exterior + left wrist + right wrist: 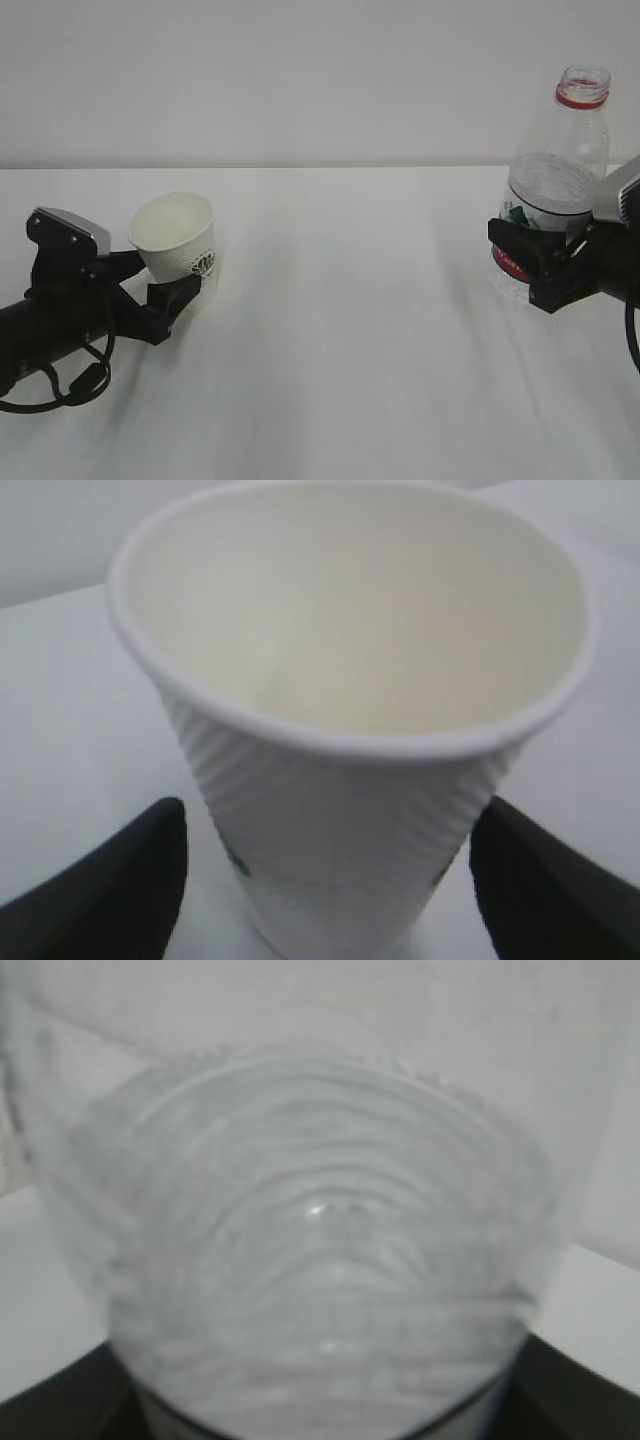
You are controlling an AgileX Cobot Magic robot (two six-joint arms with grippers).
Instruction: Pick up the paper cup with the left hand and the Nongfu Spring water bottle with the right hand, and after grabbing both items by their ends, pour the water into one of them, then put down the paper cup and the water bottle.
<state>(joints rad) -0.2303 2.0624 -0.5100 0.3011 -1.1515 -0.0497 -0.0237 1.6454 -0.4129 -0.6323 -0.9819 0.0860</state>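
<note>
Left hand: jaws spread wide around the lower part of the paper cup, one black finger on each side; it does not yet grip the cup.
Paper cup: near the left edge of the desk, tilted with its mouth leaning toward the arm; whether its base touches the desk cannot be told.
Right hand: jaws partly spread and closed around the lower body of the Nongfu Spring water bottle, across its label band.
Nongfu Spring water bottle: at the right edge of the desk, upright, open neck with red ring on top; whether it stands on the desk or hangs just above it cannot be told.
Water: clear, its surface line shows in the bottle's upper body, above the label.
Left wrist view only: the cup's inside looks empty and pale; the dimpled wall and both finger tips close beside it.
Right wrist view only: the bottle's ribbed clear wall fills the picture, blurred; dark finger edges at the lower corners.
Exterior view only: both arms at once, well apart on the desk.
</note>
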